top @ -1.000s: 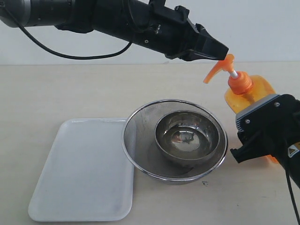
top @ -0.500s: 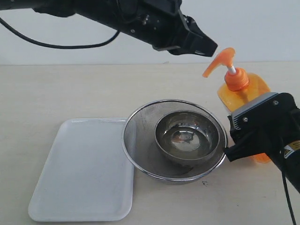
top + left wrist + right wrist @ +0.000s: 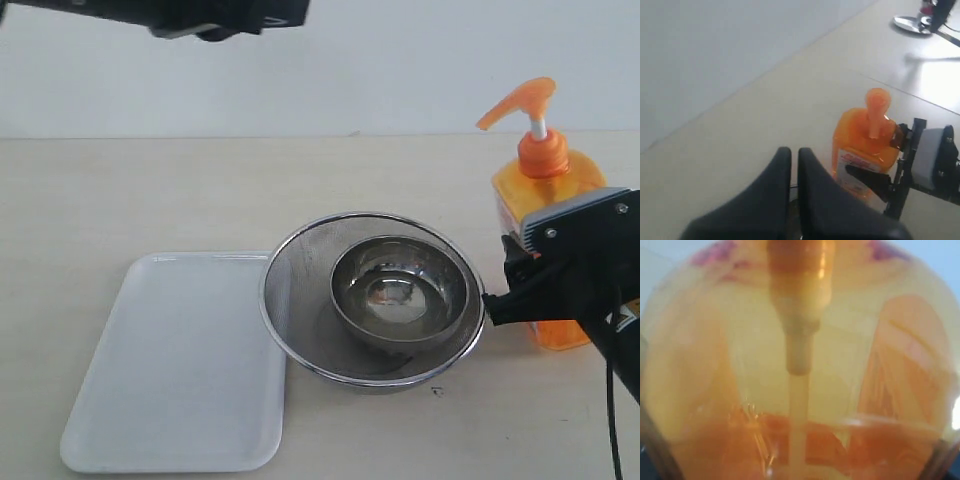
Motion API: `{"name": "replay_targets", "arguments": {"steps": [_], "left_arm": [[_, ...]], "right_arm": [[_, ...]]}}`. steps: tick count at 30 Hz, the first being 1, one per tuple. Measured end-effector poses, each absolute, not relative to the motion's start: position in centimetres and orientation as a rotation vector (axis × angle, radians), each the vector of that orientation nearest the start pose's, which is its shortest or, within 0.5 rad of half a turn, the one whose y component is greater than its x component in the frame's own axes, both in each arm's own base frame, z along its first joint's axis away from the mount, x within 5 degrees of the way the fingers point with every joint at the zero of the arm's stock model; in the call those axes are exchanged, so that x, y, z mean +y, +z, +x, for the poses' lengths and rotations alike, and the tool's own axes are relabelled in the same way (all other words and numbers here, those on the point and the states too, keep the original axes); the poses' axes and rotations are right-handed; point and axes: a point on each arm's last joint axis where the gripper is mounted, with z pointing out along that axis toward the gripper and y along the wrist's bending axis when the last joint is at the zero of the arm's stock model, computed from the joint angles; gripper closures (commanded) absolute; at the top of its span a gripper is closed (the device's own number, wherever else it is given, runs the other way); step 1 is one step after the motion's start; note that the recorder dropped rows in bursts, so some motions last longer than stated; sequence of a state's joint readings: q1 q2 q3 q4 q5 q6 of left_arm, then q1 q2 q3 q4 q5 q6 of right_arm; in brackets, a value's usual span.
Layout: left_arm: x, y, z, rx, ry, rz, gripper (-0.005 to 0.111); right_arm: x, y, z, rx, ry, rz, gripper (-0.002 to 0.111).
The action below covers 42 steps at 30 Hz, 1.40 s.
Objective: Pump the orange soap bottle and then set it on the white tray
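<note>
exterior view: my right gripper [image 3: 535, 290] is clamped on the upright orange soap bottle [image 3: 545, 185], long axis vertical, at the scene's 3 o'clock. the white tray [image 3: 160, 400] lies toward 8 o'clock, well apart, with the mesh strainer [image 3: 290, 270] and its steel bowl [image 3: 400, 300] between them. my left gripper [image 3: 794, 175], jaws together and empty, hangs high. i judge the carry must clear the strainer's rim.

Bright even light, faint shadows; orange soap bottle [image 3: 800, 390] blurry up close.

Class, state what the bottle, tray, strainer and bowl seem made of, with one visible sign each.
Bottle: translucent orange plastic, likely; light shows through. Tray: white plastic, probably; smooth, rounded moulded rim. Strainer: steel mesh; fine weave visible. Bowl: polished metal; mirror-like reflections.
</note>
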<state>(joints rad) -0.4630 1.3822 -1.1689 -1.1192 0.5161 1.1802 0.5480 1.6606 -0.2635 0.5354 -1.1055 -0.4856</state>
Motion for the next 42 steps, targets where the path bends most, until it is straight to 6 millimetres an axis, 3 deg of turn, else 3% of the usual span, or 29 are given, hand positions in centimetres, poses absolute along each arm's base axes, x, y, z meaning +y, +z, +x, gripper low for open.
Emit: {"name": "replay_targets", "arguments": {"steps": [7,12,21,28,34,42], "left_arm": [[-12.0,37.3,18.6,1.625,-0.645,0.514,0.102],[-8.6,35.7,12.4,1.501,-0.603,0.490,0.102],[-4.4,32.7,4.9,1.318,-0.672,0.346,0.102],[-2.7,28.1,3.3,1.301,-0.682,0.224,0.102],[-2.6,25.0,4.2,1.391,-0.655,0.163,0.102],[-1.8,24.2,4.7,1.433,-0.606,0.057,0.102]], "right_arm": [[8.0,14.3,21.6,1.795,-0.144,-0.227,0.108],[7.9,14.3,21.6,1.810,-0.097,-0.135,0.108],[7.9,14.2,21.7,1.835,-0.011,-0.016,0.108],[7.8,14.1,21.6,1.844,-0.007,0.001,0.108],[7.8,14.2,21.6,1.845,-0.007,0.003,0.108],[7.8,14.2,21.7,1.836,-0.016,-0.005,0.108]]}}
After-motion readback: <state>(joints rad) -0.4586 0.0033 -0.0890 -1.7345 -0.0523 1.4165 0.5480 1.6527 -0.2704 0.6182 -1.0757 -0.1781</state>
